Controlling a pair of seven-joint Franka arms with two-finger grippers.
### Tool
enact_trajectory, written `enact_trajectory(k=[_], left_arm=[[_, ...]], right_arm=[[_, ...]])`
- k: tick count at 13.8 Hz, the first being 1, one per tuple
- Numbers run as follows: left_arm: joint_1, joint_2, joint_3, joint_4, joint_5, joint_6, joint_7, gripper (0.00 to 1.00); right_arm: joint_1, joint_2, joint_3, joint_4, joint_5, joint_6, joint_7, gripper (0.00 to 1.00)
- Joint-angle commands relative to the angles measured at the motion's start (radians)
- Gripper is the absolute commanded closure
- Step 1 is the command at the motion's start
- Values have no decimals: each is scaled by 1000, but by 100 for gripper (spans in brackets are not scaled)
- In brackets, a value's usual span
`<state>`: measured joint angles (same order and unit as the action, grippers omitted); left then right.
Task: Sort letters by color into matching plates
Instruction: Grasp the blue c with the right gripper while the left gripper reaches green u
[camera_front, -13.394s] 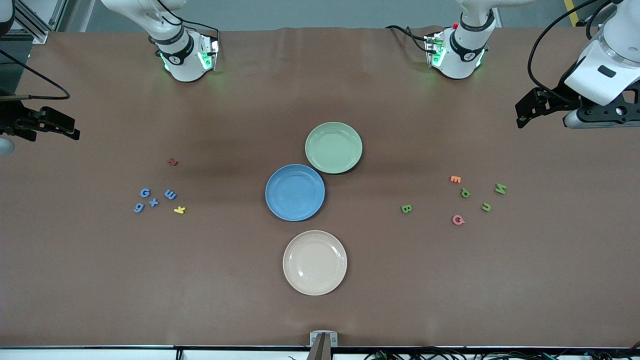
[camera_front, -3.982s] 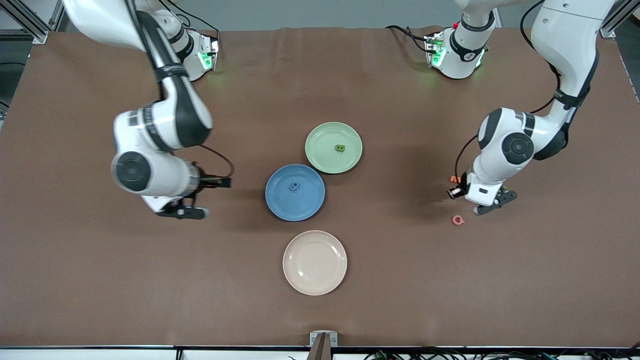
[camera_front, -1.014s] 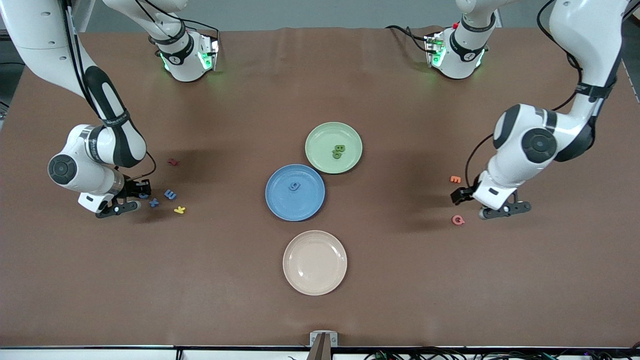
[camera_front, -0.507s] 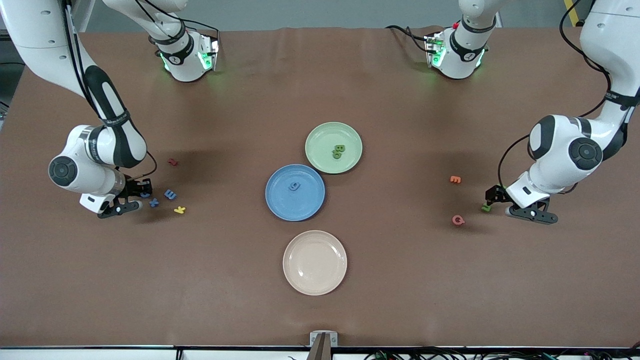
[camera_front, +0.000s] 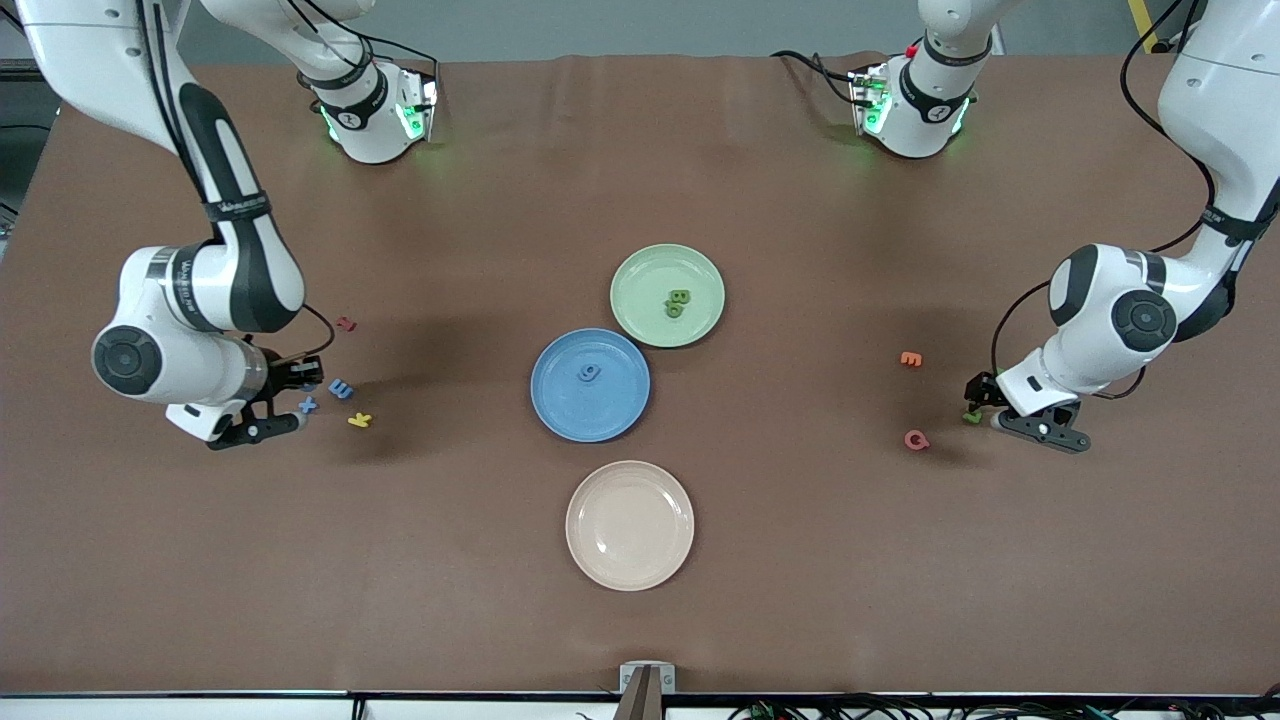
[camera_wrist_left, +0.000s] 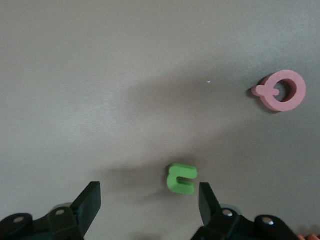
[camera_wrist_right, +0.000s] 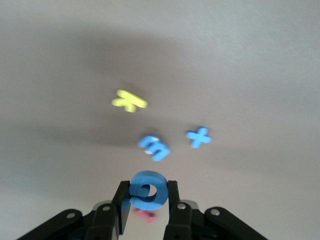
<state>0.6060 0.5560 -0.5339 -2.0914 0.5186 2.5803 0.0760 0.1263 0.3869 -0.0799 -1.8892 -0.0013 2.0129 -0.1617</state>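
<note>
A blue letter is held off the table with my right gripper shut on it, over the spot beside two more blue letters at the right arm's end. My left gripper stands open low over the table, with a green letter between its fingers, close to one finger. In the front view that green letter lies at the left gripper. The green plate holds two green letters. The blue plate holds one blue piece.
A yellow piece and a red one lie near the blue letters. An orange piece and a pink ring-shaped piece lie near the green letter. A beige plate sits nearest the front camera.
My left gripper has moved toward the middle of the table, come down around the green letter, and its jaws have narrowed. My right gripper has come down and now holds the blue letter.
</note>
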Motion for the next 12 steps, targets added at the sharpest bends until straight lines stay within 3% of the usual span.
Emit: enact_trajectory(k=[1,3,7,11,12], left_arm=[[11,24,-14,10,20,17,10,17],[6,28,-14,10,24,17,11,19],[5,44,-14,11,27,17,14,26],[5,59,-14,10,26,17,13,34],[5,58,-14,11,26,14,11,40]], right_arm=[[114,7,-3,61,4,-49,212,84],[208,12,-1,87,41,-43,362,84],[349,104,-3,180,207,-25,560,84],[467,200,-3,246,224,81,761,84],[493,229,-3,268,224,108,804,84]])
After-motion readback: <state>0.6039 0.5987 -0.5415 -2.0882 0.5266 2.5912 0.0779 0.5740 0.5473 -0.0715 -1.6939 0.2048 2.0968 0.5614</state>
